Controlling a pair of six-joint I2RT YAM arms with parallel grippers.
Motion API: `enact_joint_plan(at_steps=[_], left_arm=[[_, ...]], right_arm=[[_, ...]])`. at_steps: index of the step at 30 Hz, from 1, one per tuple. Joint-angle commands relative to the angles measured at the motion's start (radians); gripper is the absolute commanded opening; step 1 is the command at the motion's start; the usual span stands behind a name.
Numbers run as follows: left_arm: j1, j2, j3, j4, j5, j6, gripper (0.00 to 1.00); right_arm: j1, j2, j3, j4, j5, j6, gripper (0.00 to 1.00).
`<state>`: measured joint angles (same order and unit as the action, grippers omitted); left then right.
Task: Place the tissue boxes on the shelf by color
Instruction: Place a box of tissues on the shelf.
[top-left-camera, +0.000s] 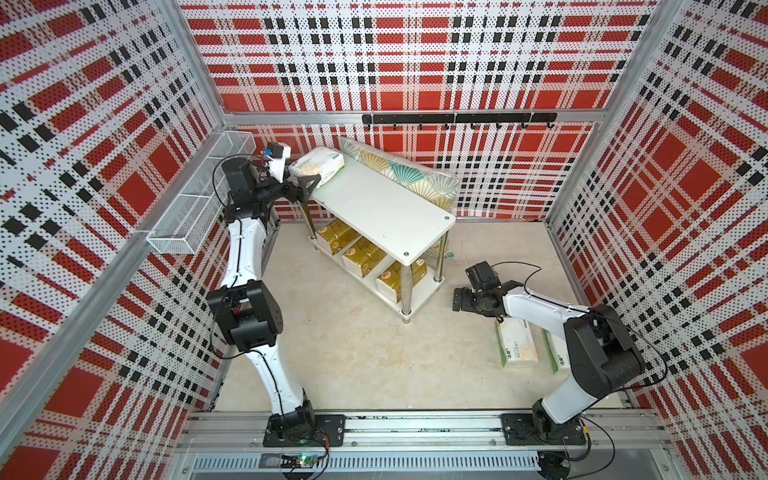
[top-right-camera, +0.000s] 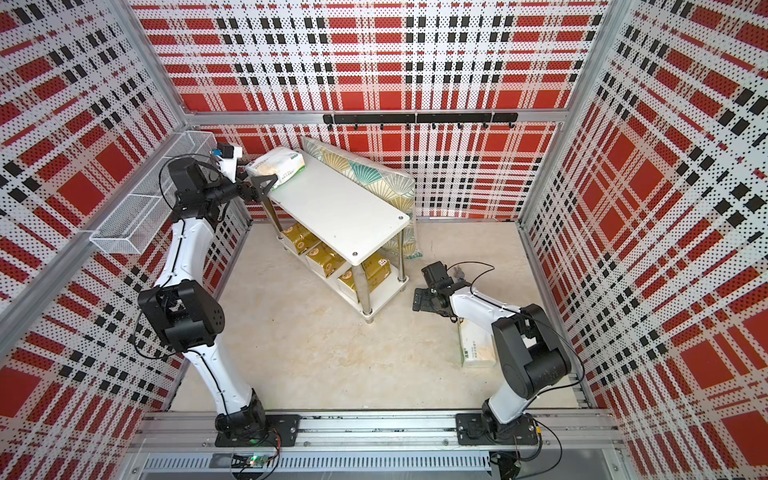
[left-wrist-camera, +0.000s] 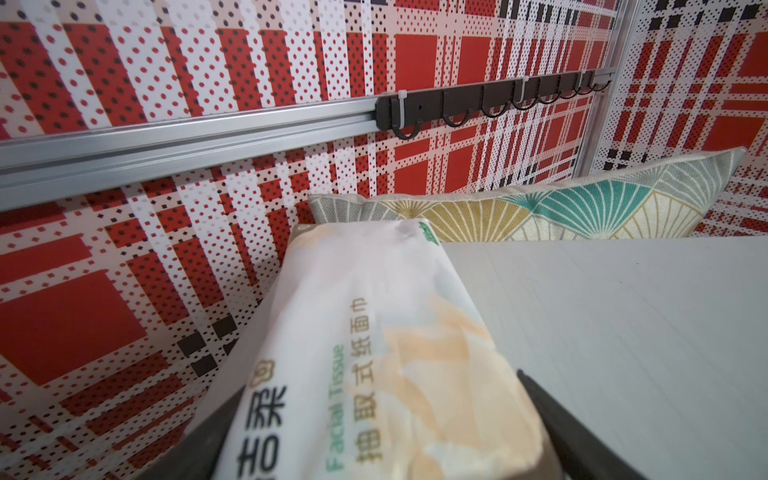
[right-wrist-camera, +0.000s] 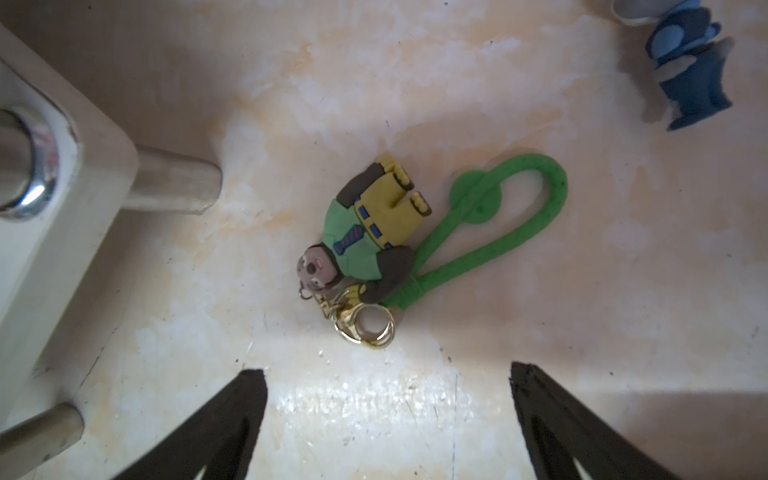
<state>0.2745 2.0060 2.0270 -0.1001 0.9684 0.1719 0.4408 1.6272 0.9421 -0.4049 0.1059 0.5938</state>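
Observation:
A white tissue box with green trim lies on the far left end of the shelf's top board, one end hanging past the edge. My left gripper stands open, its fingers on either side of that box. Three gold tissue boxes sit in a row on the lower board. Two white tissue boxes lie on the floor at the right, partly hidden under my right arm. My right gripper hangs open and empty over the floor by the shelf's nearest leg.
A fan-patterned cushion leans against the back wall behind the shelf. A wire basket hangs on the left wall, close to my left arm. A green keychain figure and a blue figure lie on the floor. A hook rail runs along the back wall.

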Motion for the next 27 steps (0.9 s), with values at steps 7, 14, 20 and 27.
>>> enact_joint_plan(at_steps=[7, 14, 20, 27], left_arm=[[0.008, -0.022, -0.036, 0.102, -0.016, -0.052, 0.99], [0.018, -0.058, -0.084, 0.205, -0.022, -0.123, 0.99], [0.022, -0.076, -0.104, 0.242, -0.031, -0.146, 0.99], [0.028, -0.102, -0.136, 0.262, -0.023, -0.153, 0.99]], right_arm=[[0.014, 0.020, 0.017, 0.006, 0.008, 0.001, 1.00], [0.016, 0.021, 0.016, 0.010, 0.006, 0.000, 1.00], [0.020, 0.024, 0.016, 0.013, 0.006, 0.002, 1.00], [0.026, 0.029, 0.016, 0.018, 0.005, 0.004, 1.00]])
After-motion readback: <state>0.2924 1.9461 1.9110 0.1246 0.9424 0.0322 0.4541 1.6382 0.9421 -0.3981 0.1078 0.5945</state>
